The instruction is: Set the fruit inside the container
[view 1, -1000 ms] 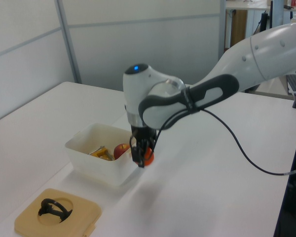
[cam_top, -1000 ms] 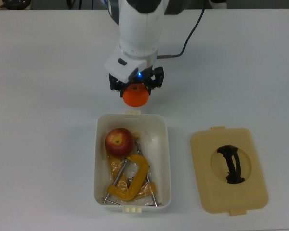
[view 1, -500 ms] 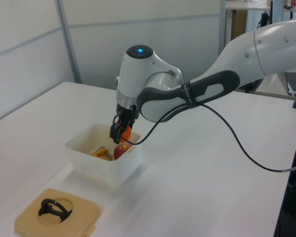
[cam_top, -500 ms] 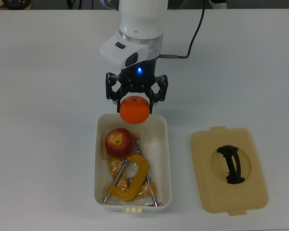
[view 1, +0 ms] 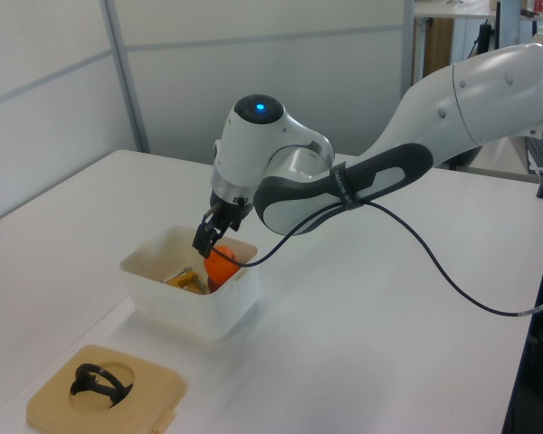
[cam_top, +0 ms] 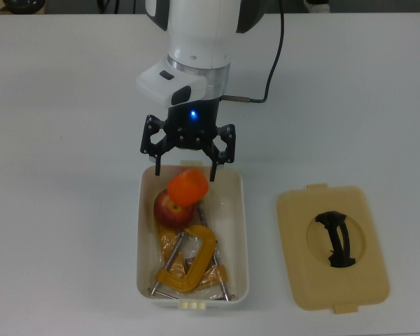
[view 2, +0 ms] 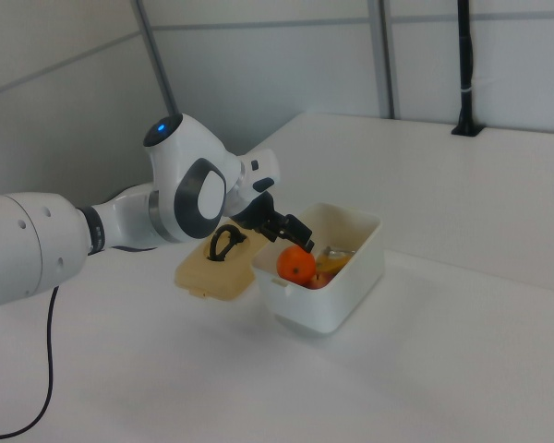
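In the centre of the top view the gripper (cam_top: 185,171) is seen spread wide above the upper end of the white plastic tub (cam_top: 236,238), with nothing held between its fingers. The mandarin (cam_top: 188,187) is seen just below the fingertips, free of them, over the upper edge of the red apple (cam_top: 169,208) that lies in the tub's upper left part; whether the mandarin rests on the apple or is falling cannot be told. In the left view the mandarin (view 1: 221,268) shows orange inside the tub's near right corner. Yellow C-clamps (cam_top: 189,260) fill the tub's lower half. The beige lid (cam_top: 334,247) with its black handle lies flat at the lower right of the top view, well apart from the tub.

Both fruits are judged firm, light, smooth-skinned and apt to roll, so a hold across the widest part would be wanted if either needed taking up again. With both fruits within the tub's walls, the task is judged nearly complete.
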`<action>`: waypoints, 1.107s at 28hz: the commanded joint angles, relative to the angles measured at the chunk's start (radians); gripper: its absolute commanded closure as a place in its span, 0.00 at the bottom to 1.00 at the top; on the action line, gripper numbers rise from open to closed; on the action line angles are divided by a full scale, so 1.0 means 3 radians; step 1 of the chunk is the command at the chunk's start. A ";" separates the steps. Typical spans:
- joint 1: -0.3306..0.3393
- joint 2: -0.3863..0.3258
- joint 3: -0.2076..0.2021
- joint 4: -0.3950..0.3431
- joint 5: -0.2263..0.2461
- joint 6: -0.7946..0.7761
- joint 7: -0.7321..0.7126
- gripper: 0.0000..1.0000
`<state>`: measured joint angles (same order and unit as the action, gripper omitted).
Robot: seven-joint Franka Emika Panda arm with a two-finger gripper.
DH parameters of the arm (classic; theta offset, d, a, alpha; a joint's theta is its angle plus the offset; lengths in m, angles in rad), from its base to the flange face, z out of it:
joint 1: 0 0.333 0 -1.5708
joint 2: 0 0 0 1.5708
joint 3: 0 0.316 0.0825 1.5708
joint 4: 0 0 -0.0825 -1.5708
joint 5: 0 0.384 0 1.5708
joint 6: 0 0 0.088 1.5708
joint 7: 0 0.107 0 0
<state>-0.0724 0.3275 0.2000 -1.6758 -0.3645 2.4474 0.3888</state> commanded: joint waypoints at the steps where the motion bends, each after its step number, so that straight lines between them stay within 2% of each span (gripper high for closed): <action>1: 0.0006 -0.0115 -0.0017 -0.0023 -0.0063 -0.0027 0.0233 0.00; 7: 0.0011 -0.0329 0.0008 -0.0008 -0.0012 -0.0896 0.0106 0.00; 10: 0.0016 -0.0447 0.0029 -0.0018 0.0177 -0.1422 -0.0201 0.00; 15: 0.0027 -0.0585 0.0029 -0.0013 0.0336 -0.2108 -0.0677 0.00; 18: 0.0011 -0.0662 0.0018 -0.0013 0.0478 -0.2292 -0.0810 0.00; 19: 0.0001 -0.0728 -0.0017 -0.0013 0.0631 -0.2349 -0.0871 0.00; 24: -0.0172 -0.0943 -0.0017 -0.0028 0.0989 -0.2461 -0.1202 0.00; 27: -0.0239 -0.0984 -0.0017 -0.0028 0.1082 -0.2472 -0.1377 0.00; 31: -0.0285 -0.0999 -0.0023 -0.0028 0.1108 -0.2416 -0.1419 0.00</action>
<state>-0.1444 0.0510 0.2004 -1.6632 -0.0640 1.7212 0.0104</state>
